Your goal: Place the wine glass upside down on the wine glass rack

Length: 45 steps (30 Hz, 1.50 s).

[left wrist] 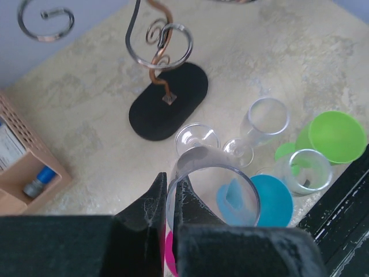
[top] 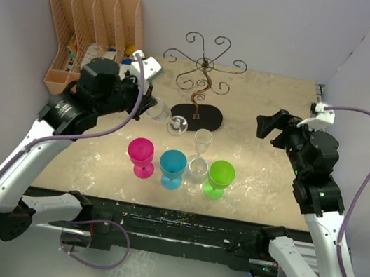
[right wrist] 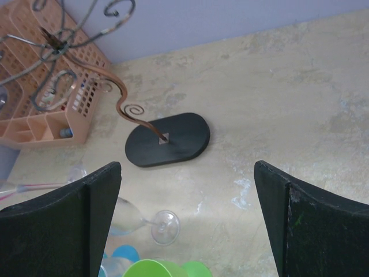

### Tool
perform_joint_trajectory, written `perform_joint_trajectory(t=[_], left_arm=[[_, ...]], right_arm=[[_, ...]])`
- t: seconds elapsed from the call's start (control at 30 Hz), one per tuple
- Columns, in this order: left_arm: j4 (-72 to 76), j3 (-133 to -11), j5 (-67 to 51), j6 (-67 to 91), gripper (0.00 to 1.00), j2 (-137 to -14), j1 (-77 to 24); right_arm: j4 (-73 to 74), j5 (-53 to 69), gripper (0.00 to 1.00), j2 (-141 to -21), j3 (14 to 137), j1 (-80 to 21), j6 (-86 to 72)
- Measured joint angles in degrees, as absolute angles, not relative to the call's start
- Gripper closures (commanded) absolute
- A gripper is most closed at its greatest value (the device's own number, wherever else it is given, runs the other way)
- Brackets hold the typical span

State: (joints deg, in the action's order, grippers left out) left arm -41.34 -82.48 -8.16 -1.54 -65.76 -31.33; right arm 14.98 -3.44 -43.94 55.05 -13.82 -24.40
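Note:
A clear wine glass [top: 173, 122] is held tilted on its side, its foot toward the rack. My left gripper [top: 150, 101] is shut on its rim; in the left wrist view the two fingers [left wrist: 154, 210] pinch the rim wall of the glass [left wrist: 210, 193]. The wine glass rack [top: 203, 70] is a thin brown wire stand with scroll arms on a black oval base [top: 202, 115], just behind the glass. It also shows in the left wrist view [left wrist: 167, 101] and in the right wrist view [right wrist: 167, 138]. My right gripper [top: 269, 124] is open and empty, right of the rack, above the table [right wrist: 187, 222].
A pink glass [top: 141, 154], a blue glass [top: 172, 166], two clear glasses [top: 202, 141] and a green glass [top: 221, 176] stand in a row in front of the rack. A peach slotted organizer [top: 93, 31] stands at the back left corner. Walls close the left, back and right sides.

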Motion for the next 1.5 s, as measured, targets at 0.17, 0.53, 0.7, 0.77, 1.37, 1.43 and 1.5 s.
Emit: perform_joint_trajectory(t=[0.17,0.53,0.7,0.77,1.37,1.43,1.5], left_arm=[[-43.0,-88.75,-14.31,-7.11,1.0,-60.73,-31.33],[-44.38,-95.88,-27.11,-10.09,1.0,-52.77,-31.55],[-38.94,-96.12,-28.38,-10.68,1.0,-52.31,-31.57],[-36.16,-96.12,-28.29,-11.25,1.0,-52.99,-31.57],[-9.52,-93.47,-24.8,-16.45,1.0,-61.34,-31.57],[-7.4,-93.51,-24.86,-16.93,1.0,-62.48,-31.57],[-5.98,-93.54,-24.88,-17.19,1.0,-63.18,-31.57]], right_arm=[[14.31,-2.9,0.0,-43.88,59.22,-13.82,-24.38],[14.39,1.41,0.0,-43.46,62.81,-13.78,-23.53],[11.38,14.06,0.0,-41.82,63.07,-13.8,-20.16],[7.29,19.7,0.0,-39.88,62.61,-13.8,-19.57],[-37.89,25.8,0.1,-44.62,50.22,-15.22,-79.4],[-41.65,21.78,0.09,-46.17,50.3,-17.52,-82.63],[-45.17,17.58,0.08,-48.71,51.51,-21.78,-84.47]])
